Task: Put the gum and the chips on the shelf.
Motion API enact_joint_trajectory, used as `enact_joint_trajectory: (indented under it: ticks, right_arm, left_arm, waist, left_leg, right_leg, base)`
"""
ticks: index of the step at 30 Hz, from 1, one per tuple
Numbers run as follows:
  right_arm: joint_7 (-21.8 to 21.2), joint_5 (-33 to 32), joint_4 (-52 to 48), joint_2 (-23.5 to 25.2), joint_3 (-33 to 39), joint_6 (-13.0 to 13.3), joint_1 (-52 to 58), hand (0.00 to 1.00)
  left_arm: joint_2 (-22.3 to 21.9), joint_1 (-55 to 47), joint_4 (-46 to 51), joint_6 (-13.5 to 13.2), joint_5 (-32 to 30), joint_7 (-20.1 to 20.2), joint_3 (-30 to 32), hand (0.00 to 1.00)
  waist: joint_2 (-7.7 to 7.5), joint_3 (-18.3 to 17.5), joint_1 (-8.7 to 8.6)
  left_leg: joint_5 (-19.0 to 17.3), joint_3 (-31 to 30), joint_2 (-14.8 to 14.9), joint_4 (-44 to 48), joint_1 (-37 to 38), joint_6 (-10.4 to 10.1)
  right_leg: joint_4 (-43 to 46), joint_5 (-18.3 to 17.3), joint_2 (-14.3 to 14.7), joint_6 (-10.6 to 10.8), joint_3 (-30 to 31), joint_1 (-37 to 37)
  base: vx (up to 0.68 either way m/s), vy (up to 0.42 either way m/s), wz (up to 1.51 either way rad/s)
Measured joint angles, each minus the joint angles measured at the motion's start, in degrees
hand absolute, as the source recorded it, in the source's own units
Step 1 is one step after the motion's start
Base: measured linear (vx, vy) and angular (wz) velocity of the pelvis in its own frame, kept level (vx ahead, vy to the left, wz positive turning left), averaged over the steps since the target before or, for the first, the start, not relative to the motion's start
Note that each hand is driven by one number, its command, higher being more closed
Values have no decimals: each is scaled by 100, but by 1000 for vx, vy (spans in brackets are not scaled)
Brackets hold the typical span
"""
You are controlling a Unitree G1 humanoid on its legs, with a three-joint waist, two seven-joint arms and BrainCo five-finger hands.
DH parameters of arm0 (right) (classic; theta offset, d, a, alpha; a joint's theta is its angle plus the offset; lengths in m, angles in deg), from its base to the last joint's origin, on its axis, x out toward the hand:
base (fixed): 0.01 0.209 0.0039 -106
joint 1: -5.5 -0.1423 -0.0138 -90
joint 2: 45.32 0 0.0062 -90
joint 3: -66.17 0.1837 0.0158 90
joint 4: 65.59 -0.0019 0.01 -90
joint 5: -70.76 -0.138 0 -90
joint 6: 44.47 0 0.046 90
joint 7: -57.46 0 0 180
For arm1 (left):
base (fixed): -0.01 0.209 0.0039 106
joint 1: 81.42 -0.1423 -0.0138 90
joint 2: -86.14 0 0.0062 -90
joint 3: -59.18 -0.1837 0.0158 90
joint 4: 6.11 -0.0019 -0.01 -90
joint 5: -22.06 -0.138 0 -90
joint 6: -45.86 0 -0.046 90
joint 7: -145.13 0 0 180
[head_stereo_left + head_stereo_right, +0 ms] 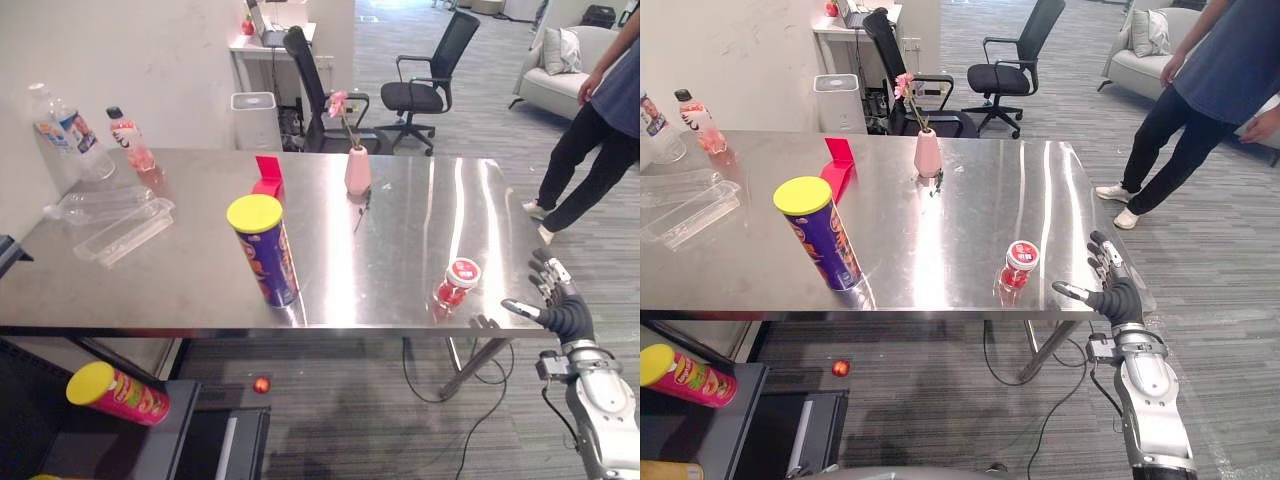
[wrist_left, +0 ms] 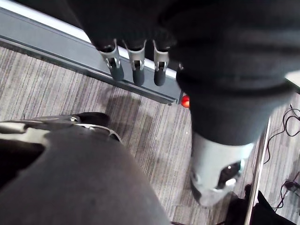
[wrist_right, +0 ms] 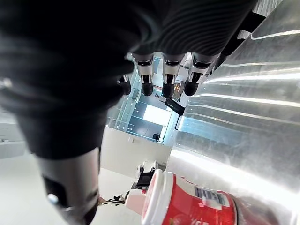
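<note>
Open-plan office. A steel table (image 1: pixel 200 270) sits just left of the right hand (image 1: pixel 562 312). Far beyond the hand, across the table, are a black swivel chair (image 1: pixel 425 75), a second black chair (image 1: pixel 305 75) and a white desk (image 1: pixel 248 44) against the wall with a laptop (image 1: pixel 855 15) on it. Grey striped carpet (image 1: pixel 480 130) runs throughout. Well ahead of the hand is a pale sofa (image 1: pixel 545 92) with a cushion (image 1: pixel 562 50); a person (image 1: pixel 600 130) stands nearer the hand.

Looks out over an office floor of grey striped carpet (image 1: pixel 350 420). Takes in a polished steel tabletop (image 1: pixel 400 240) streaked with light, a bare white wall (image 1: pixel 150 60) at its left, a white bin (image 1: pixel 253 120) against that wall, a white desk (image 1: pixel 240 45) in the far corner with a black office chair (image 1: pixel 305 75) at it, a second chair (image 1: pixel 425 70) nearby, a pale sofa (image 1: pixel 550 95) far right, a person (image 1: pixel 605 110) standing near it.
</note>
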Motion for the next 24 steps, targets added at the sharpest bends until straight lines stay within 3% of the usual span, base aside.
enact_joint_trajectory:
  ticks: [24]
  right_arm:
    - [-5, 457, 747, 1, -339, 23, -469, 0]
  left_arm:
    - [10, 13, 153, 118, 85, 6, -62, 0]
  waist:
    - [34, 221, 13]
  left_leg:
    - [104, -332, -64, -5, -116, 51]
  right_leg:
    - [0, -33, -50, -54, -287, 85]
  base:
    - [-8, -14, 6]
